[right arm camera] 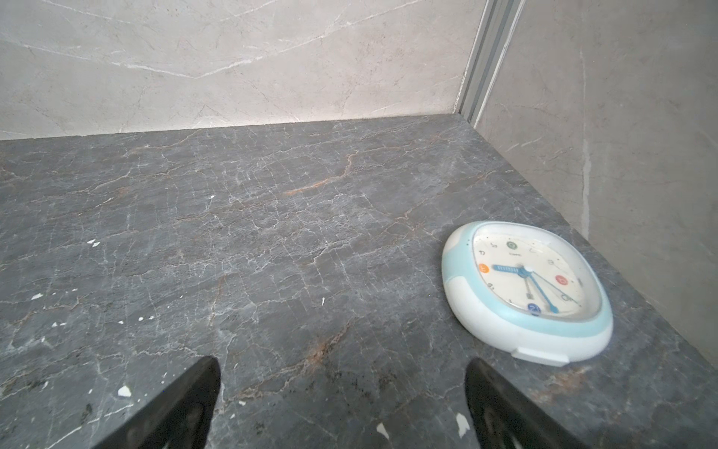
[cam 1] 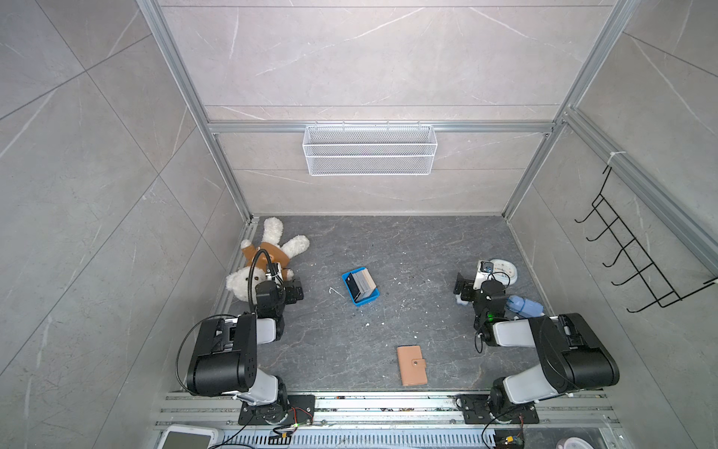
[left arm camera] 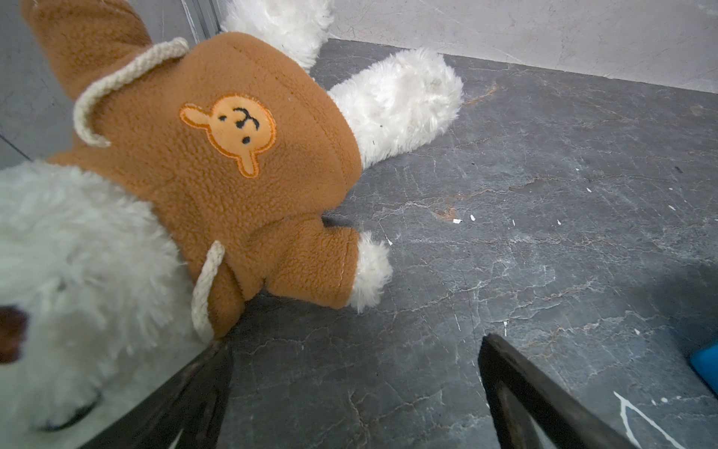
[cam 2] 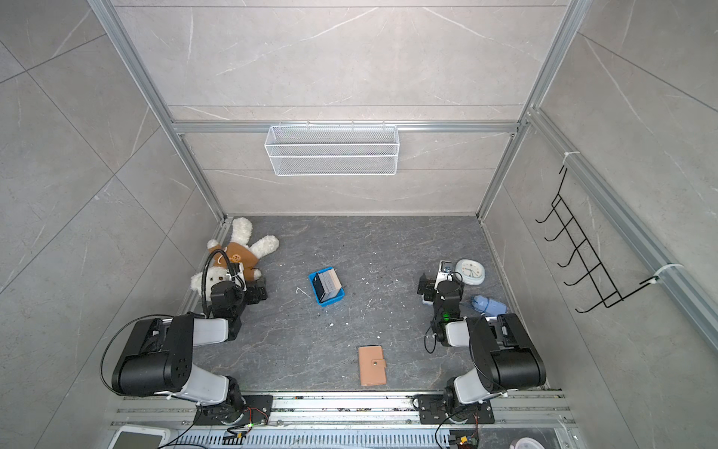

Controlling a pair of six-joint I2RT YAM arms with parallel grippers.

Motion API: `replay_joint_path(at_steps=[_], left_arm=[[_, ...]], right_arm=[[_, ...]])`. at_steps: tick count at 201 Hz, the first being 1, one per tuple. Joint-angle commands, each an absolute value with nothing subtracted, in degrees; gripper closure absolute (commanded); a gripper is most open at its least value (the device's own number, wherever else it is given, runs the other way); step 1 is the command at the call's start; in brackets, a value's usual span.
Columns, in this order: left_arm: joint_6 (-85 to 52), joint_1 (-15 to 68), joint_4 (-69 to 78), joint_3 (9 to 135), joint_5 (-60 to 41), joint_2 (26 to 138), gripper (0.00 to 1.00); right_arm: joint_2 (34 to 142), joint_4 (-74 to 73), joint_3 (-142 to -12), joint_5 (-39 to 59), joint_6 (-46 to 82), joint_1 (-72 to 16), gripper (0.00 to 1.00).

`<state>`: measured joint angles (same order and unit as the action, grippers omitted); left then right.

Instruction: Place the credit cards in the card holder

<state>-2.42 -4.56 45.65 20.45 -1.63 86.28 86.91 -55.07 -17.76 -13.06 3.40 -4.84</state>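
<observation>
1. Dark grey veined tabletop (cam 1: 388, 330) inside pale marble-look walls; white flecks dot the surface.
2. The credit cards (cam 1: 363, 287) stand on edge, packed in a leaning stack, inside a small blue tray (cam 1: 372, 300) at mid-table. The outermost card is dark and the rest show pale edges.
3. The card holder (cam 1: 412, 365), tan, lies flat and closed with its snap strap fastened. It sits near the front edge, well apart from the tray.
4. The left gripper (left arm camera: 353, 342) is spread wide and empty, with one finger just beside a cord of the teddy bear (left arm camera: 217, 155); I cannot tell if they touch.
5. The right gripper (right arm camera: 342, 361) is also spread wide and empty over bare table, near a white-and-blue alarm clock (right arm camera: 524, 280).
6. Likely risks:
   - The holder is snapped shut, so it must be opened and pinned or it may skid off the front edge.
   - The cards are thin and tightly packed, so a pinch could lift several at once or drag the light tray.
   - The left finger could snag the bear's cord when the arm moves away.
7. Writing:
   - The clock face has coloured number dots and a tiny word, none clear enough to read.
   - The bear's brown hoodie carries an embroidered bear face and no text.
   - No lettering can be read on the cards or the holder.
</observation>
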Motion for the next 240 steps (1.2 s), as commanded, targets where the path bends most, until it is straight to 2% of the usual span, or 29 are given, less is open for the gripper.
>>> replay_joint_path(at_steps=[1,30,63,108,144,175,196,223,240], left_arm=[[-0.78,-4.89,49.35,18.97,-1.3,83.66,0.0],[0.52,-2.55,45.36,18.24,1.24,77.3,0.0],[-1.03,1.32,34.4,18.97,6.37,67.68,0.0],[-6.04,6.84,15.51,26.14,8.87,58.95,0.0],[-12.91,10.54,3.82,32.18,5.4,57.37,0.0],[-17.24,14.45,-1.23,34.75,2.21,56.82,0.0],[-20.34,17.73,-2.24,35.94,-2.74,56.98,0.0],[-24.24,23.39,-8.88,39.83,-4.26,59.22,0.0],[-27.78,25.66,-7.68,38.76,-6.7,58.87,0.0]], right_arm=[[86.88,-61.45,-15.4,-14.88,4.0,-4.75,0.0],[86.43,-64.13,-13.93,-15.48,4.1,-4.75,0.0],[80.95,-57.82,-14.65,-15.89,4.17,-4.75,0.0],[67.74,-30.25,-21.95,-15.78,9.7,-4.83,0.0],[61.68,-17.72,-27.23,-10.88,15.13,-5.82,0.0],[61.54,-5.7,-34.6,-9.3,20.27,-7.45,0.0],[61.5,-1.58,-37.3,-8.59,22.46,-11.2,0.0],[61.06,5.01,-40.47,-10.4,24.83,-18.89,0.0],[61.63,10.56,-42.65,-9.75,25.98,-22.05,0.0]])
